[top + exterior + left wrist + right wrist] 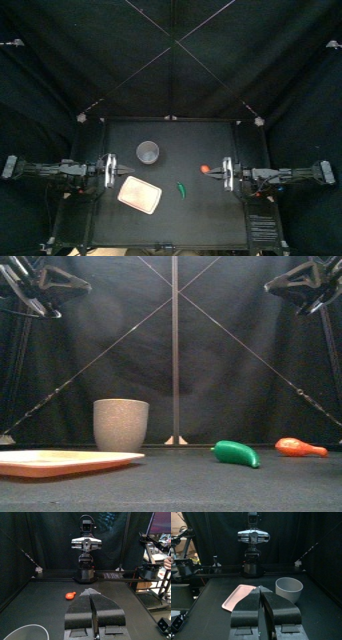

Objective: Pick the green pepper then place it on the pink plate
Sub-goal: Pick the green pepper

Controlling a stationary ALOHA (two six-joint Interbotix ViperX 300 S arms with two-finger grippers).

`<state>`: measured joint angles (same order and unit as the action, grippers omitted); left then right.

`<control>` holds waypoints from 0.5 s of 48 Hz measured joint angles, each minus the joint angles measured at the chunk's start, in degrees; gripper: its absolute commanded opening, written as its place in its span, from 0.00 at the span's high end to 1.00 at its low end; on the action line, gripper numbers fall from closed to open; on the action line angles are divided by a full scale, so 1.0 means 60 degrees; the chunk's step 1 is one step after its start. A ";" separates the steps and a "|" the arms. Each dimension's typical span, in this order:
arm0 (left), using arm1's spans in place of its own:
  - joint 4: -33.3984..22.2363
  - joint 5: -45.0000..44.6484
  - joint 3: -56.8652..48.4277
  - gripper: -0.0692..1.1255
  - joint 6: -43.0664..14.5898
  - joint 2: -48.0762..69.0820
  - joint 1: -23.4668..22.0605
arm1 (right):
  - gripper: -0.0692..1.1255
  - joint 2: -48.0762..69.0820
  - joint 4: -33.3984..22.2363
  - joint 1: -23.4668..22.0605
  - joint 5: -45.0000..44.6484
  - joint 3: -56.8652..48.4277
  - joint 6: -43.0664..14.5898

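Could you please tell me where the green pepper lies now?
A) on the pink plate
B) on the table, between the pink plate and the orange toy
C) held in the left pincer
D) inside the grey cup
B: the green pepper lies on the bare table, apart from the pink plate on one side and the orange toy on the other.

Glossy, smooth plastic on the pepper (237, 453) and the orange toy (301, 447) — small highlights on both. Speckled and matt, stone-like, on the cup (120, 424). Smooth with a faint sheen on the tray (67, 462). Matt black on the table (201, 491). Dull cloth for the curtain (254, 316).
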<state>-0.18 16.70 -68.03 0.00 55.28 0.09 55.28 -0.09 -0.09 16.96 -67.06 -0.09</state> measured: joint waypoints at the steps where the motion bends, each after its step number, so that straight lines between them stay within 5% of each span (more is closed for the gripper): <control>1: 0.0000 -0.0015 0.0000 0.86 0.0000 0.0000 0.0015 | 0.87 0.0015 0.0000 0.0000 0.0015 0.0000 0.0000; 15: -0.0103 -0.1626 0.0132 0.87 0.0000 -0.0088 0.0029 | 0.85 -0.1392 0.0820 0.0059 -0.0029 0.0000 -0.0879; 24: -0.0161 -0.1948 0.0132 0.87 0.0015 -0.0088 0.0176 | 0.67 -0.2725 0.1348 0.0073 -0.0059 0.0410 -0.1685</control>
<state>-1.14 5.01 -67.24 0.09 54.76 1.14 38.94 8.00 0.35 16.61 -64.60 -10.20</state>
